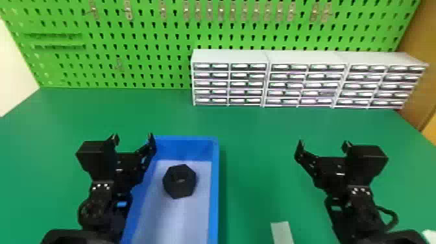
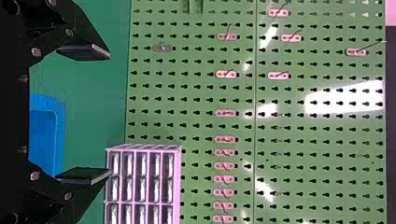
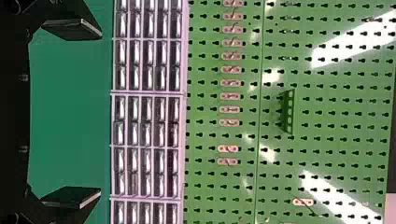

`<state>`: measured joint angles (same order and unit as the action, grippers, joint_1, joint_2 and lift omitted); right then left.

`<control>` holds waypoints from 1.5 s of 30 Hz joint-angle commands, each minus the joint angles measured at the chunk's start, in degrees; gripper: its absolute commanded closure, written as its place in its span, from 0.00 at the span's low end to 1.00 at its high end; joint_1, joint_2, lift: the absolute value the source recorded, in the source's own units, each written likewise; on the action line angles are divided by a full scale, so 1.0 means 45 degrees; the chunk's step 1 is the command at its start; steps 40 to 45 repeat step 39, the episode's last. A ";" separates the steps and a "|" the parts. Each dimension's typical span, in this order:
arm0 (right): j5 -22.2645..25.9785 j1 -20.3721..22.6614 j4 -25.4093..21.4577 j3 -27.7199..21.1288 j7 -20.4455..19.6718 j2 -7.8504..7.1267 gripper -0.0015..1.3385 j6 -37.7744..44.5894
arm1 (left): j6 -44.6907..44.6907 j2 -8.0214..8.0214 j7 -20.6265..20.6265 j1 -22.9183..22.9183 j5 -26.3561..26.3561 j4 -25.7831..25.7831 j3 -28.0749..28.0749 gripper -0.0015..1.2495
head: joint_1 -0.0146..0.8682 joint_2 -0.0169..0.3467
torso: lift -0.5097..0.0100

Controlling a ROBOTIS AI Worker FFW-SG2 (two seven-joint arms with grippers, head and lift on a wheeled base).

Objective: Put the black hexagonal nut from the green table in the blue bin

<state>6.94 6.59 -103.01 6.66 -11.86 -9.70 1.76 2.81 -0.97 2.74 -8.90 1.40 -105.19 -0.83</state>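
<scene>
The black hexagonal nut [image 1: 179, 181] lies flat on the pale floor of the blue bin [image 1: 214, 191], toward its far end. My left gripper [image 1: 133, 144] stands open over the bin's left wall, left of the nut, holding nothing. In the left wrist view, my left gripper [image 2: 84, 114] has its fingers wide apart, with a corner of the blue bin [image 2: 60, 116] behind them. Off to the right of the bin, my right gripper [image 1: 323, 147] is above the green table [image 1: 253, 155], open. The right wrist view has my right gripper [image 3: 72, 114] spread with nothing between its fingers.
White drawer cabinets [image 1: 230, 56] line the back right of the table, against a green pegboard [image 1: 155, 65] with metal hooks. A pale flat piece [image 1: 282, 232] lies at the near edge, between the bin and my right arm. A wooden panel [image 1: 412, 61] stands at the far right.
</scene>
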 commanded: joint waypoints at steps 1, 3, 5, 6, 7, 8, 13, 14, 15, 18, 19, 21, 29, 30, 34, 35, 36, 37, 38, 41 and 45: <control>0.0000 -0.0038 0.0000 0.0004 0.0000 -0.0013 0.09 -0.0001 | 0.0000 0.0000 -0.0004 0.0024 0.0001 0.0015 -0.0011 0.30 | 0.76 0.20 | 0.80; 0.0000 -0.0057 0.0000 0.0004 0.0000 -0.0013 0.09 -0.0001 | -0.0019 0.0000 -0.0004 0.0044 0.0001 0.0015 -0.0031 0.30 | 0.76 0.20 | 0.80; 0.0000 -0.0057 0.0000 0.0004 0.0000 -0.0033 0.09 0.0018 | -0.0039 0.0000 -0.0004 0.0044 0.0001 0.0015 -0.0011 0.30 | 0.76 0.20 | 0.80; 0.0039 -0.0057 0.0000 0.0024 0.0000 -0.0033 0.09 -0.0001 | -0.0039 0.0000 0.0016 0.0044 0.0001 0.0015 -0.0011 0.30 | 0.76 0.20 | 0.80; 0.0039 -0.0057 0.0000 0.0024 0.0000 -0.0033 0.09 0.0018 | -0.0058 0.0000 -0.0004 0.0063 0.0001 0.0015 -0.0011 0.30 | 0.76 0.20 | 0.80; 0.0039 -0.0057 0.0000 0.0024 0.0000 -0.0033 0.09 -0.0001 | -0.0058 0.0000 -0.0004 0.0063 0.0001 0.0015 -0.0011 0.30 | 0.76 0.20 | 0.80; 0.0059 -0.0057 0.0000 0.0004 0.0000 -0.0013 0.09 0.0018 | -0.0058 0.0000 -0.0004 0.0063 0.0001 0.0035 -0.0031 0.30 | 0.76 0.20 | 0.80; 0.0078 -0.0057 0.0000 0.0004 0.0000 -0.0013 0.09 -0.0001 | -0.0058 0.0000 0.0016 0.0063 0.0001 0.0015 -0.0031 0.30 | 0.76 0.20 | 0.80; 0.0059 -0.0077 0.0000 0.0004 0.0000 -0.0013 0.09 -0.0001 | -0.0058 0.0000 0.0016 0.0063 0.0001 0.0015 -0.0031 0.30 | 0.76 0.20 | 0.80; 0.0059 -0.0077 0.0000 0.0024 0.0000 -0.0013 0.09 -0.0001 | -0.0078 0.0000 -0.0004 0.0063 0.0001 0.0015 -0.0031 0.30 | 0.76 0.20 | 0.80; 0.0078 -0.0077 -0.0020 0.0004 0.0000 -0.0013 0.09 -0.0001 | -0.0078 0.0000 0.0016 0.0063 0.0001 0.0015 -0.0031 0.30 | 0.76 0.20 | 0.80; 0.0059 -0.0057 -0.0039 0.0004 0.0000 0.0006 0.09 -0.0001 | -0.0078 0.0000 0.0016 0.0063 0.0001 0.0035 -0.0031 0.30 | 0.76 0.20 | 0.80; 0.0039 -0.0057 -0.0039 -0.0035 0.0000 0.0045 0.09 -0.0001 | -0.0078 0.0000 0.0016 0.0083 0.0001 0.0035 -0.0070 0.30 | 0.76 0.20 | 0.80; 0.0039 -0.0057 -0.0039 -0.0015 0.0000 0.0045 0.09 -0.0001 | -0.0078 0.0000 0.0016 0.0122 0.0001 0.0035 -0.0070 0.30 | 0.76 0.20 | 0.80; 0.0039 -0.0057 -0.0059 -0.0015 0.0000 0.0006 0.09 -0.0001 | -0.0097 0.0000 0.0016 0.0142 0.0001 0.0054 -0.0031 0.30 | 0.76 0.20 | 0.80; 0.0039 -0.0038 -0.0059 -0.0015 0.0000 0.0006 0.09 -0.0001 | -0.0078 0.0000 0.0016 0.0122 0.0001 0.0054 -0.0011 0.30 | 0.76 0.20 | 0.80; 0.0039 -0.0038 -0.0059 -0.0015 0.0000 0.0006 0.09 -0.0001 | -0.0078 0.0000 0.0016 0.0122 0.0001 0.0054 -0.0011 0.30 | 0.76 0.20 | 0.80; 0.0039 -0.0038 -0.0059 -0.0015 0.0000 0.0006 0.09 -0.0001 | -0.0097 0.0000 0.0016 0.0122 0.0001 0.0054 0.0008 0.30 | 0.76 0.20 | 0.80; 0.0039 -0.0038 -0.0059 -0.0015 0.0000 0.0006 0.09 -0.0001 | -0.0097 0.0000 0.0016 0.0142 0.0001 0.0054 0.0028 0.30 | 0.76 0.20 | 0.80; 0.0039 -0.0038 -0.0059 -0.0015 0.0000 0.0006 0.09 -0.0001 | -0.0097 0.0000 -0.0004 0.0142 0.0001 0.0054 0.0028 0.30 | 0.76 0.20 | 0.80; 0.0039 -0.0038 -0.0059 -0.0015 0.0000 0.0006 0.09 -0.0001 | -0.0097 0.0000 -0.0004 0.0142 0.0001 0.0054 0.0028 0.30 | 0.76 0.20 | 0.80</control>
